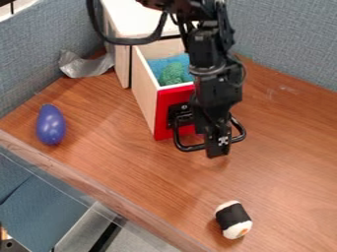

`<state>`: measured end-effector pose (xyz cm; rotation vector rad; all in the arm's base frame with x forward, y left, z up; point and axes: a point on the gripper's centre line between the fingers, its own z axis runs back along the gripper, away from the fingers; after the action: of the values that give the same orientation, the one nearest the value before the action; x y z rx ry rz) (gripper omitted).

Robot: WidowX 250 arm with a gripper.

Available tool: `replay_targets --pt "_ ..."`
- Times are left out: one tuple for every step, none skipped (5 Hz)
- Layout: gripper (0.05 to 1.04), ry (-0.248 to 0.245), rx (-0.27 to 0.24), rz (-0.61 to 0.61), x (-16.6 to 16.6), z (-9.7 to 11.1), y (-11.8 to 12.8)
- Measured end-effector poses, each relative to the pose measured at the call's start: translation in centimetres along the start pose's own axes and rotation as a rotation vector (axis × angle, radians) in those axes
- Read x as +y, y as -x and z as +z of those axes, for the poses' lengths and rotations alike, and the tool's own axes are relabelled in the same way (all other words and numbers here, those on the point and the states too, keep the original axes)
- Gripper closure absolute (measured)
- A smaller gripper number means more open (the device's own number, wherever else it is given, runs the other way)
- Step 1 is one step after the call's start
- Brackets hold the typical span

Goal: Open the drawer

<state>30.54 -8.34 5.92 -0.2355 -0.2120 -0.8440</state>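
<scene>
Centrally, one drawer [164, 115]: pale wooden sides, white rim, red front; drawn out of its cabinet [122, 66] and standing open, its front toward the near edge of the table [283, 187]. Fitted to the red front, one black loop handle [188, 148], jutting outward.

Item, one robot hand [218, 150], black, at the lower end of a black arm [209, 51] that enters from the top edge of the view. Position: hanging down in front of the drawer, across the middle of the handle, a stretch of the loop visible on either side. State: how far open cannot be told, nor whether it has hold of the handle.

Contents of the drawer: a blue lining or cloth, with one bumpy green item [172, 73] inside.

Cabinet: white top, wooden side, set at the back beside grey-blue fabric partitions [286, 34]. To its left in the view, a crumpled silvery piece [85, 65], near the partition.

Loose on the wood-grained table, two pieces. First, a glossy purple egg-shaped object [50, 124], toward the left, well apart from the drawer. Second, a white roll with a black band [233, 219], an orange spot on its end, nearer the front edge.
</scene>
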Motion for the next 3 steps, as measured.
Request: replay_targets --pt "0.083 -0.034 -0.049 0.003 -0.3 2.4 -0.6" --pt "0.083 -0.062 -0.099 0.042 -0.2 5.8 -0.3" --pt "0.083 -0.079 -0.094 0.102 -0.7 9.6 0.3"
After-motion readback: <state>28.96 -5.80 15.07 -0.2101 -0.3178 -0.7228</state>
